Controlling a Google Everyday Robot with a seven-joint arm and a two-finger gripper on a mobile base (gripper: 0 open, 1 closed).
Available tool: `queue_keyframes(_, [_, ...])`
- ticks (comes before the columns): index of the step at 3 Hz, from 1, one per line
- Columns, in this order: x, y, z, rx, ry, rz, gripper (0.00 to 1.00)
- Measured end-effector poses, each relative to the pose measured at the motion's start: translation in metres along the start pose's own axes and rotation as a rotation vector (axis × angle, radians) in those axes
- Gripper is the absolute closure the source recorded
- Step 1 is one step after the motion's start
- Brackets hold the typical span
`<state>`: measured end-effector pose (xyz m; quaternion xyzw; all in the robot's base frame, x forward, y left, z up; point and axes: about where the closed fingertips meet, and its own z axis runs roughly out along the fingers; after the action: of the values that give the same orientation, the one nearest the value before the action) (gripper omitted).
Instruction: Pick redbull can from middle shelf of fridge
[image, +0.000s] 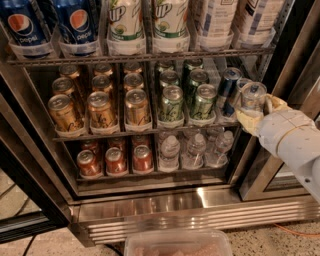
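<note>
One camera looks down, seemingly from close, into the fridge (200, 212), jaws at right.

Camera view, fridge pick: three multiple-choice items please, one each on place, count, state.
1. Where is the gripper? A) top left B) right end of the middle shelf C) bottom left
2. Front-row green cans on that shelf? A) one B) two C) four
3. The redbull can is? A) lying flat B) crushed C) upright in the gripper
Answers: 1 B, it sits off the shelf's right end; 2 B, two stand in front; 3 C, top up, gripper closed around it.
</note>
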<state>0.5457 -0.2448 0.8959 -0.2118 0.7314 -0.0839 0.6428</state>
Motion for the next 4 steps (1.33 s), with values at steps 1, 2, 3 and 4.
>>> queue_keyframes(1, [0.007,0.001,-0.02,-0.049,0.061,-0.039,1.0])
queue_keyframes(2, [0.013,0.023,-0.034,-0.169,0.119,-0.031,1.0])
queue_keyframes(3, [0.011,0.045,-0.044,-0.305,0.176,-0.002,1.0])
queue_keyframes(4, [0.005,0.069,-0.053,-0.455,0.208,0.02,1.0])
